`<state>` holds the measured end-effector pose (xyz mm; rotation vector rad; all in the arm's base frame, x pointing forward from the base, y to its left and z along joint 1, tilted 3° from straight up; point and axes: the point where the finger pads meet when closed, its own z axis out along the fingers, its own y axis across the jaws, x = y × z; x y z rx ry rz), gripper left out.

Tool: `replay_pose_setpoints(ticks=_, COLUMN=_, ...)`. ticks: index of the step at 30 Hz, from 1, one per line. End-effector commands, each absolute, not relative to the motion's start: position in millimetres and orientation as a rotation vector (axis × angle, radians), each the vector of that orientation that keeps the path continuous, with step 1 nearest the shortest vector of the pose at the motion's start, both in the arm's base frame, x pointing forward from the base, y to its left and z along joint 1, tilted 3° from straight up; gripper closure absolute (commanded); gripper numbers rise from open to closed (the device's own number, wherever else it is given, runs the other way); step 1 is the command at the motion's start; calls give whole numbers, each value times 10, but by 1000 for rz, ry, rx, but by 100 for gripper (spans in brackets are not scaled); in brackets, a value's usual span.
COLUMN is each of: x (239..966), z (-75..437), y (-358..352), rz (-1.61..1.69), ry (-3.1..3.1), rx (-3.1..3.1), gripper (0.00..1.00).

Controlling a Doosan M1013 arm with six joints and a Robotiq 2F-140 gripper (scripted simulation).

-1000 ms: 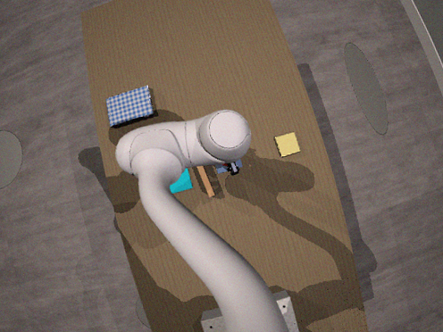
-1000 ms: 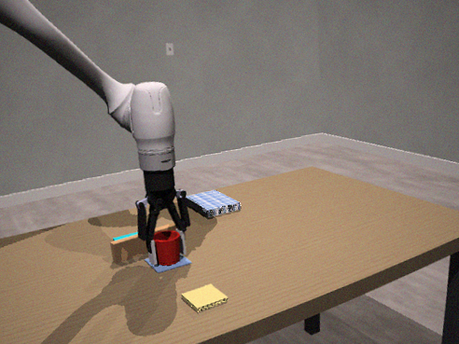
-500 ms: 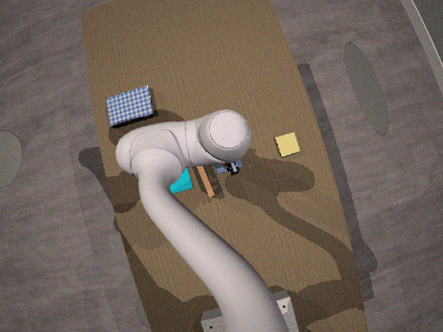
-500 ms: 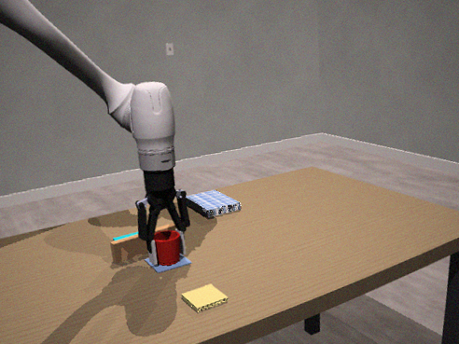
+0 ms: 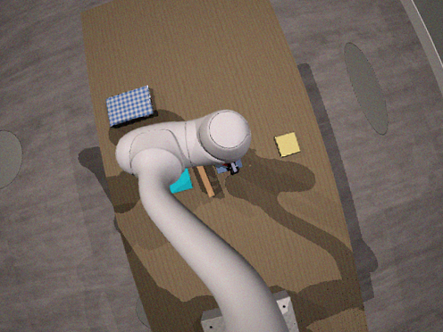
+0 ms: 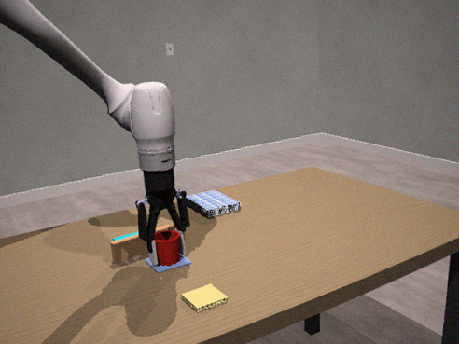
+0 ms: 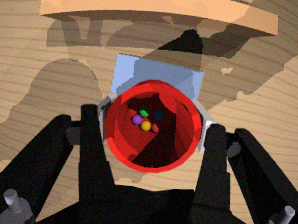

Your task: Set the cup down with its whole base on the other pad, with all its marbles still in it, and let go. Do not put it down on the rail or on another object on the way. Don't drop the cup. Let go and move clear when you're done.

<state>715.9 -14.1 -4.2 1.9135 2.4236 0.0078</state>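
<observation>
The red cup (image 6: 168, 247) stands upright on a light blue pad (image 6: 169, 266), just in front of the wooden rail (image 6: 127, 249). In the wrist view the cup (image 7: 152, 125) holds several coloured marbles (image 7: 144, 119) and covers most of the blue pad (image 7: 156, 72). My gripper (image 6: 167, 249) is lowered over the cup, closed on it, with one finger on each side of the cup wall and pressed against it (image 7: 152, 137). A cyan pad (image 5: 181, 182) lies flat on the far side of the rail (image 5: 206, 181); the arm partly hides it.
A yellow flat block (image 6: 204, 297) lies nearer the table's front edge in the exterior view. A blue checkered box (image 6: 213, 203) lies behind the gripper. The arm's base mount (image 5: 250, 324) stands at one end of the table.
</observation>
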Motion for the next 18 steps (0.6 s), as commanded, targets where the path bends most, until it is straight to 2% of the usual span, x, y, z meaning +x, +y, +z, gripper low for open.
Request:
replay_pose_setpoints(ticks=1, x=7159, z=-41, y=-140, rz=8, ry=2424, rx=1913, gripper=49)
replay_pose_setpoints(ticks=18, x=7159, z=-41, y=-140, rz=8, ry=2424, rx=1913, gripper=50)
